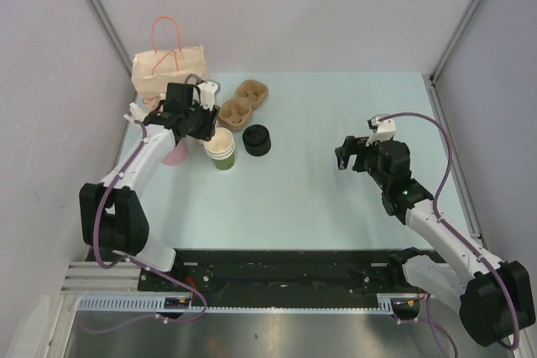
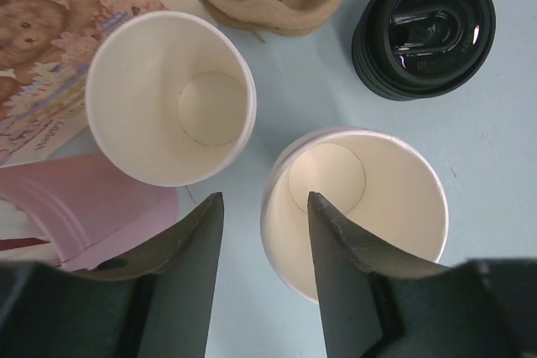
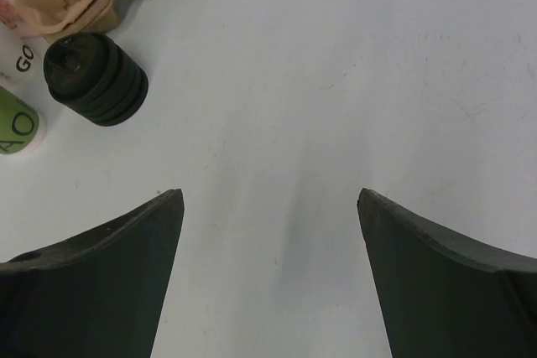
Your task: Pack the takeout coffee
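White-sided paper cup (image 3: 18, 63) and green-sided paper cup (image 3: 15, 127) are standing unlidded; we are straddling one rim with left gripper (image 2: 264, 203) fingers parted, right gripper (image 3: 268, 194) spread. Round black plastic lids (image 2: 424, 31) lying beyond fingertips; nothing packed.

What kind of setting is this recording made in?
Probably a lab test cell staged for takeout packing: a table walled by plain white panels, robot arms bolted at its near edge, and a paper bag, cardboard cup carrier and black lids as props.
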Robot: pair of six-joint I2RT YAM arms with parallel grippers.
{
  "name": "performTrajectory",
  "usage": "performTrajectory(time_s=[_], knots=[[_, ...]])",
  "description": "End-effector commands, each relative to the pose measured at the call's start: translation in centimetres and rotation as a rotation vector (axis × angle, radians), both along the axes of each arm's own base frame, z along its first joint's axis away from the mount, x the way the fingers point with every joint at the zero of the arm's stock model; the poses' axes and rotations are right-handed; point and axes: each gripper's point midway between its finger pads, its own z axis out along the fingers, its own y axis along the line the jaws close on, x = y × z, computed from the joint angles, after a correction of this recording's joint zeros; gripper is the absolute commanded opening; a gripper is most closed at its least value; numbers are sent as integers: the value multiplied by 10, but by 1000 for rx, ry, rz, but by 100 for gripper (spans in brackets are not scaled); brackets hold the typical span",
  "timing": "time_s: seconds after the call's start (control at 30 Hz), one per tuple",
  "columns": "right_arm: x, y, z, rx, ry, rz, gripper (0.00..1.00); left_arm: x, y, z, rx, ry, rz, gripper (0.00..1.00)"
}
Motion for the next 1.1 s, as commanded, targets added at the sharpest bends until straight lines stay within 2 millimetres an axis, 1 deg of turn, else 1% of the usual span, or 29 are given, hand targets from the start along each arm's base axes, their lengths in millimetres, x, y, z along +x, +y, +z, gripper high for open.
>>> performTrajectory(time_s=[0.0, 0.1, 0.13, 0.23, 0.27, 0.33, 0.37, 0.43, 0.53, 0.6, 0.73, 0.77, 0.8, 0.83, 0.9, 0.93, 0.97, 1.0, 1.03, 1.07], knots=[[4, 2, 11, -19, -13, 4, 90, 4, -4, 12, 25, -23, -55, 49], [4, 0, 7, -30, -4, -5, 90, 2, -4, 2, 32, 2, -61, 47], [4, -1, 7, -33, -3, -11, 90, 2, -4, 0, 34, 5, -58, 45], [4, -2, 7, -36, -3, -19, 90, 5, -2, -2, 37, 11, -46, 29], [4, -2, 7, -33, -2, -20, 90, 5, -2, -1, 36, 10, -44, 21], [4, -2, 7, -34, -4, -17, 90, 3, -4, -4, 28, 19, -57, 17], [4, -2, 7, -35, -3, -15, 90, 2, -5, -5, 26, 21, -56, 11], [3, -3, 7, -37, -1, -19, 90, 3, -4, -6, 28, 24, -54, 9], [3, -2, 8, -33, -2, -19, 90, 2, -4, -4, 25, 20, -53, 1], [1, 0, 9, -24, -4, -13, 90, 1, -6, 0, 10, 13, -49, 0], [-2, 8, 16, 10, -14, -1, 89, -7, -11, 23, -40, -35, -49, 0], [-2, 10, 19, 22, -23, -2, 89, -8, -10, 26, -46, -40, -43, 0], [-3, 14, 21, 45, -25, 2, 89, -9, -10, 28, -63, -41, -32, 1], [-5, 24, 24, 90, -18, 14, 88, -11, -9, 31, -77, -45, -25, 0], [-2, 38, 33, 164, -22, 29, 85, -12, -7, 37, -115, -49, -13, 0], [-4, 51, 36, 195, -15, 51, 84, -13, -6, 39, -126, -51, -8, 0], [2, 65, 42, 254, 2, 57, 81, -12, -6, 37, -139, -45, -7, 0], [4, 76, 45, 276, 13, 73, 80, -13, -5, 36, -147, -38, -3, 0], [1, 97, 48, 299, 27, 118, 79, -13, -5, 33, -154, -27, 0, 0], [3, 111, 52, 326, 32, 143, 79, -13, -7, 30, -169, -16, -8, 0]])
